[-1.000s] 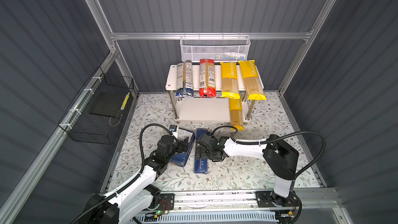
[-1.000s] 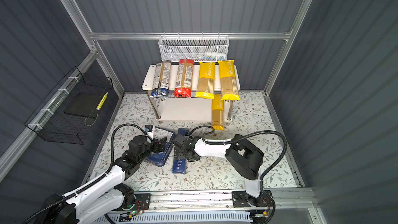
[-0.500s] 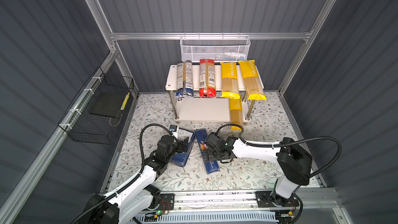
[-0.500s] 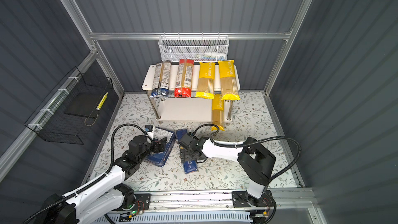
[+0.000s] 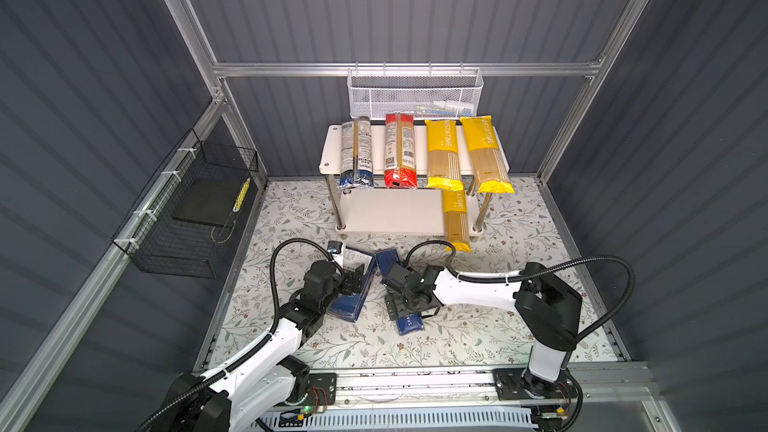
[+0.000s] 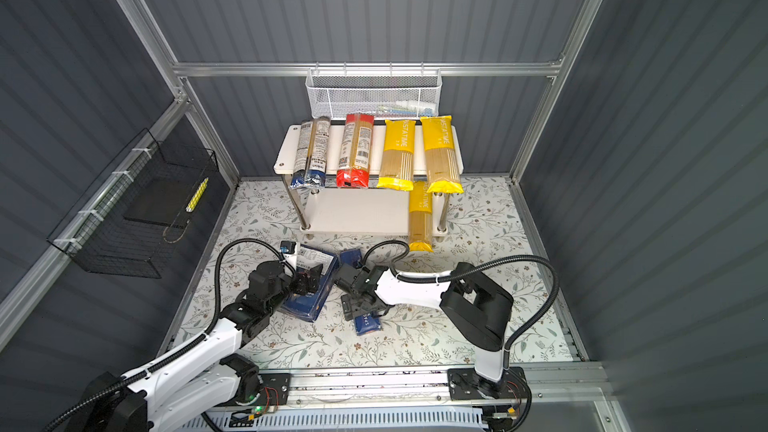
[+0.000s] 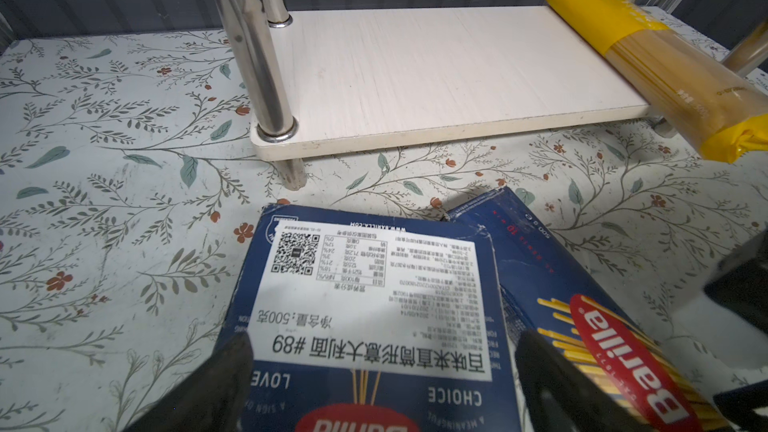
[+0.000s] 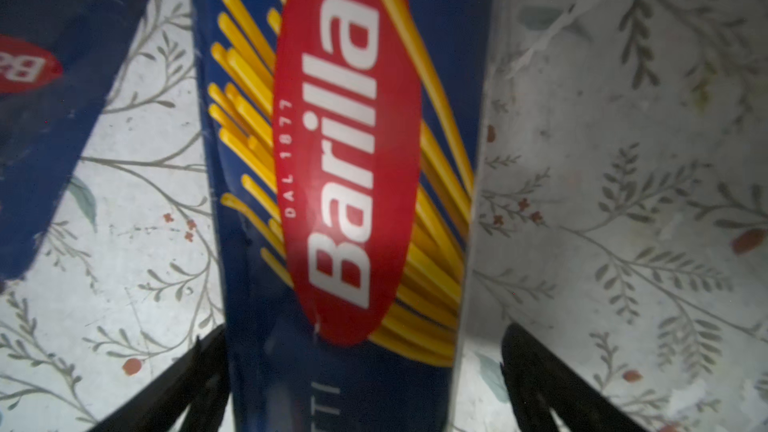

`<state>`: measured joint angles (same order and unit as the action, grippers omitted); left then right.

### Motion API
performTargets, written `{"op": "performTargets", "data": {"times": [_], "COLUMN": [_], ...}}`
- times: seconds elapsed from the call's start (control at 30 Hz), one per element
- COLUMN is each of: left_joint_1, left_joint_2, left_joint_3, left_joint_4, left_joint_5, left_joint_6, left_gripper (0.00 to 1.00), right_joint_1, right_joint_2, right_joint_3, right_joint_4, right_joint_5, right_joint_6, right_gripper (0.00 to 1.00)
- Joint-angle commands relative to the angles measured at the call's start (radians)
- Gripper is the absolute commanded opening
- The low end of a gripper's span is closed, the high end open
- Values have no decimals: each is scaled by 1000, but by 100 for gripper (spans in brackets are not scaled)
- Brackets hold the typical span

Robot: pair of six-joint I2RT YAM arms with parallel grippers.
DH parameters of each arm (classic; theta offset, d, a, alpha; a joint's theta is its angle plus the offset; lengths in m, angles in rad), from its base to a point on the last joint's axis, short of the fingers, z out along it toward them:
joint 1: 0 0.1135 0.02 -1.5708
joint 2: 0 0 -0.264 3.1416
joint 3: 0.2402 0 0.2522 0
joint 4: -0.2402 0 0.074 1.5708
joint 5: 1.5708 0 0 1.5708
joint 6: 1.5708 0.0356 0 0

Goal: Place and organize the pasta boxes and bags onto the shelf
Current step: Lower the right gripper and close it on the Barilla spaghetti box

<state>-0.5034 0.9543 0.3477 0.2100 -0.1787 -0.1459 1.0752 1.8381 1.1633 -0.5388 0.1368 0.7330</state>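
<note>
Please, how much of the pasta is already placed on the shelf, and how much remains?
Done: all five bags lie on the shelf, four on the upper board, one yellow bag on the lower one.
In hand: the open right gripper straddles the slim box. The left gripper hangs open above the wide box, not holding it.
Left: both boxes lie on the table and must go onto the shelf.
</note>
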Motion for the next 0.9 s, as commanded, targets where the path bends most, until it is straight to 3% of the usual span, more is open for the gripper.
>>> {"op": "performTargets", "data": {"times": [0.0,0.43,0.87], "left_joint_1": [-4,-4,-4], "left_joint_2": [9,24,37], "left_joint_3": [26,33,40], "left_joint_4": [11,14,11], "left_joint_5": [15,21,23], "left_joint_6": [-2,2,6], "left_gripper": [99,99,99], "right_joint_1": [6,4,4], "right_joint_2": [20,63,-24], "right_joint_3": [21,40,-23], "right_joint_4": [-10,-92,-40], "right_joint_5": [-1,28,99], "right_joint_6": [9,-15,0], "right_gripper": [99,99,82]}}
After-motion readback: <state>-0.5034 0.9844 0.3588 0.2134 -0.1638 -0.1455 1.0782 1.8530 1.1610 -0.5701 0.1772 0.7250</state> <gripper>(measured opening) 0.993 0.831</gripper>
